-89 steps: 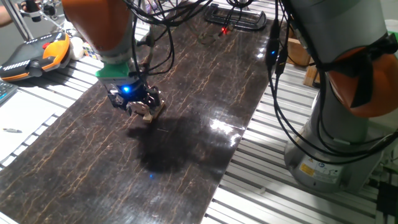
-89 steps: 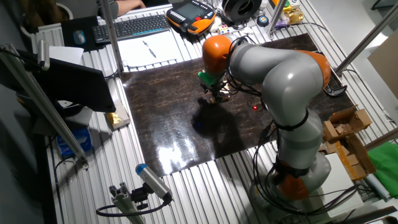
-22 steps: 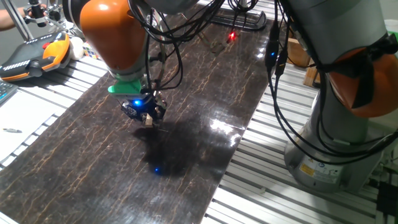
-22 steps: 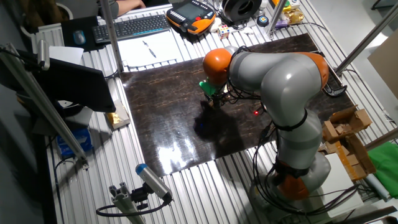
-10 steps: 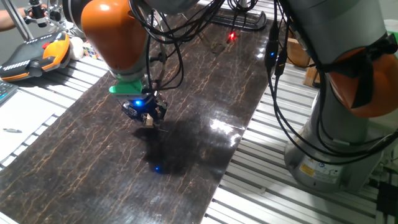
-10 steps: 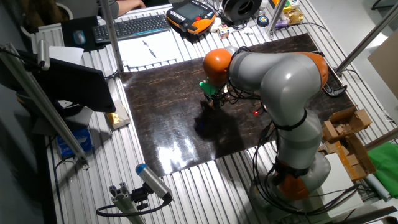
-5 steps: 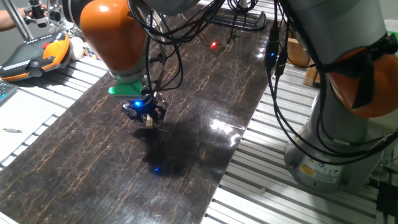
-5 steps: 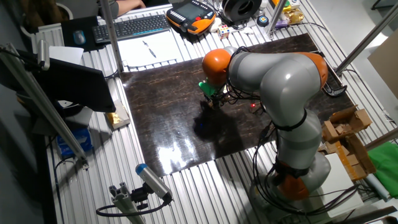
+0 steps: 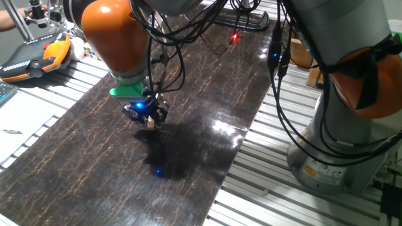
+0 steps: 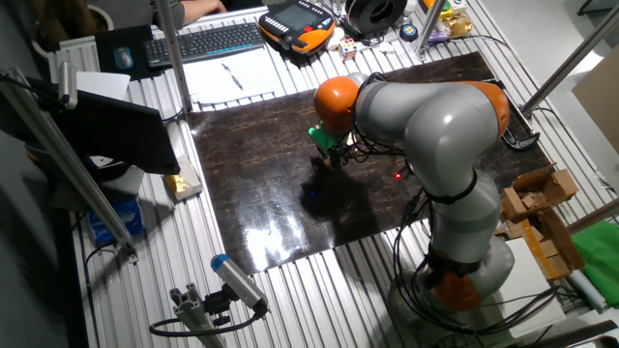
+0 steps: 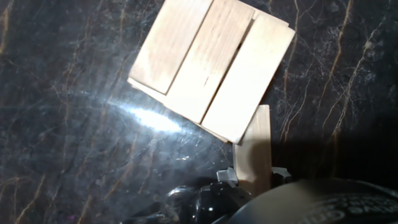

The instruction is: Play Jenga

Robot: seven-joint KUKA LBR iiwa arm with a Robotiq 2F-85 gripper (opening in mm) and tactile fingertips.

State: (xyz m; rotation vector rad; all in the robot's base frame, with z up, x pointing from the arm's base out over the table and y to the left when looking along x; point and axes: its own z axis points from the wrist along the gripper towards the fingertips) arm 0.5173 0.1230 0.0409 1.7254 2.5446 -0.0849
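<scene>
In the hand view the Jenga stack (image 11: 211, 62) shows from above: three pale wooden blocks side by side on its top layer, standing on the dark marbled board (image 11: 62, 124). My gripper (image 11: 254, 179) is shut on a single pale wooden block (image 11: 255, 149), whose far end reaches the stack's near right corner; I cannot tell whether it touches it. In one fixed view the gripper (image 9: 149, 118) hangs low over the board with a bit of pale wood (image 9: 151, 123) below it. In the other fixed view the gripper (image 10: 331, 159) hides the stack.
The dark board (image 9: 94, 176) lies on a slatted aluminium table. An orange-black teach pendant (image 9: 38, 53) lies at the far left, and a keyboard (image 10: 208, 41) and paper (image 10: 232, 75) lie behind the board. The arm's base (image 9: 339, 138) stands at the right, with hanging cables (image 9: 282, 75). Open cardboard boxes stand beside it.
Since about nine seconds ago the gripper has shifted slightly right and turned. Over the last second it holds still; only a red light spot at the board's far end shifts.
</scene>
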